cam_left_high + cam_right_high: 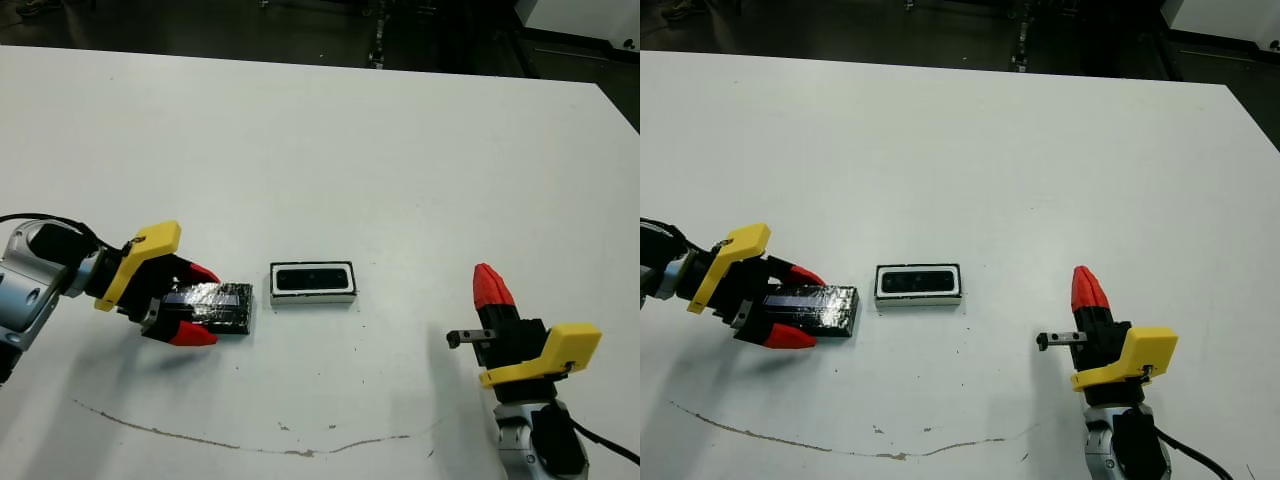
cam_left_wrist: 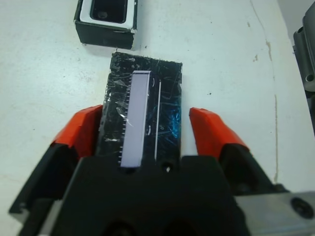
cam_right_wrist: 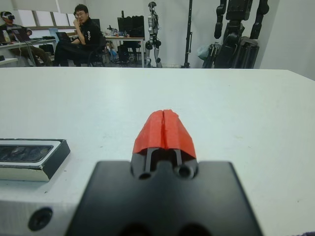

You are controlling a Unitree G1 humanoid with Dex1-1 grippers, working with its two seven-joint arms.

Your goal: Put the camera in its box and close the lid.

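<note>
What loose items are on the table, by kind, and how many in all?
Box: 1
Camera, lying inside the box: 1
Lid, flat on the table between the left hand's fingers: 1
Total: 3

Head views overlook the table (image 1: pixel 400 150); wrist views skim it closely.

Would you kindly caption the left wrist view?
Left tool straddling the lid, the box beyond.
</note>
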